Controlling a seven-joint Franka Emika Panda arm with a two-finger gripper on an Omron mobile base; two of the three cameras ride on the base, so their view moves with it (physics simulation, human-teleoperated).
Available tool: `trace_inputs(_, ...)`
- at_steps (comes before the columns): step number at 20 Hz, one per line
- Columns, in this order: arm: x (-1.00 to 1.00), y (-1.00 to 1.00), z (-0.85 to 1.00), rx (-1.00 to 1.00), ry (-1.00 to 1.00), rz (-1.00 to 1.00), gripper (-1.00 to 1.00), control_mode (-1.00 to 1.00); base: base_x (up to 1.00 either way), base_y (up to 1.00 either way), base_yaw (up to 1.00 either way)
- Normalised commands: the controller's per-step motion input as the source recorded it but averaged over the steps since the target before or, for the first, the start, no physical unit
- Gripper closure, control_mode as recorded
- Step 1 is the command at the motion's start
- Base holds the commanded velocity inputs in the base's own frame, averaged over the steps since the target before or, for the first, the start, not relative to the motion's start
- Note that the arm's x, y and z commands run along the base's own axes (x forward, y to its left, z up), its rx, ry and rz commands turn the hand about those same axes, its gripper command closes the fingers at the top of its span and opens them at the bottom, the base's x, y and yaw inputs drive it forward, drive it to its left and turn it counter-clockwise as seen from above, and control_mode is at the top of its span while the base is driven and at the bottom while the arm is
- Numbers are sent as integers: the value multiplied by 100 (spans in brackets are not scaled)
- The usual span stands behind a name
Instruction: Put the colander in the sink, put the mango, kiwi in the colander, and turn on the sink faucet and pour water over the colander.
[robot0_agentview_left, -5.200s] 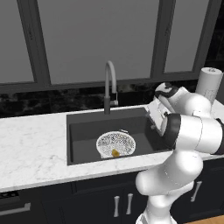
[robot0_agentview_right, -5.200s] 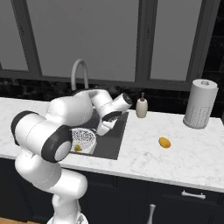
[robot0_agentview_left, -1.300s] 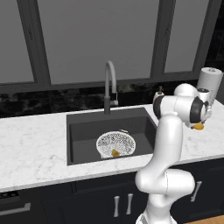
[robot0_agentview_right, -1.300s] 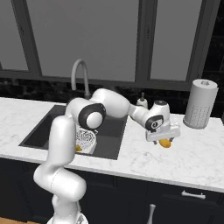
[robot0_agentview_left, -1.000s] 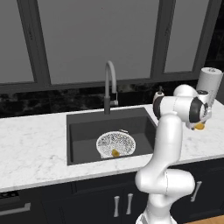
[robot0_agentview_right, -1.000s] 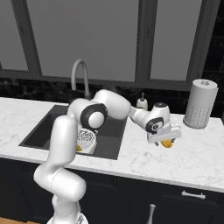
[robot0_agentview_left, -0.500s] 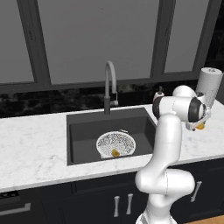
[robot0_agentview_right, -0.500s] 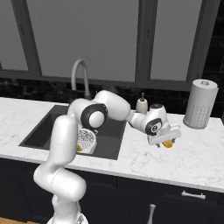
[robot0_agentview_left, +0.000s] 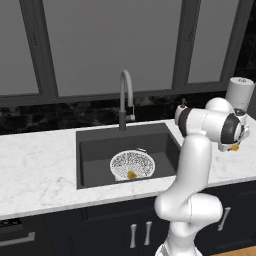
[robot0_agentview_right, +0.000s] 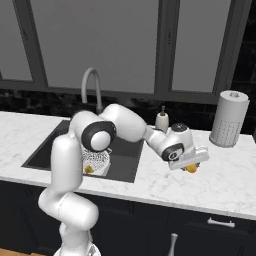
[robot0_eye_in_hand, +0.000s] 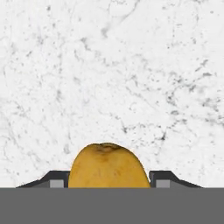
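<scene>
The mango (robot0_eye_in_hand: 107, 165) lies on the white marble tabletop (robot0_eye_in_hand: 113, 70) right of the sink (robot0_agentview_left: 100, 150), sitting between the two fingertips of the gripper (robot0_eye_in_hand: 108, 178), which flank it closely on both sides; whether they already press it I cannot tell. The colander (robot0_agentview_left: 132, 165) rests on the sink floor with the kiwi (robot0_agentview_left: 131, 174) inside, below the sink faucet (robot0_agentview_left: 125, 97). A paper towel roll (robot0_agentview_right: 229, 118) stands behind, a soap bottle (robot0_agentview_right: 161, 120) near the basin.

Orange-yellow mango (robot0_eye_in_hand: 107, 166) on white marble; kiwi (robot0_agentview_left: 131, 174) in sink-bound colander (robot0_agentview_left: 132, 164).

base views flanking sink (robot0_agentview_left: 127, 145), hand view downward
</scene>
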Motion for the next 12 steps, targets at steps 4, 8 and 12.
trace_inputs(4, -14, 32, 94, 6, -1, 17, 100, -100, 0, 0, 0)
trace_inputs(8, 13, 42, 95, 13, 9, 27, 100, -100, 0, 0, 0)
trace_inputs(12, 21, 39, 62, 24, 8, 24, 100, -100, 0, 0, 0)
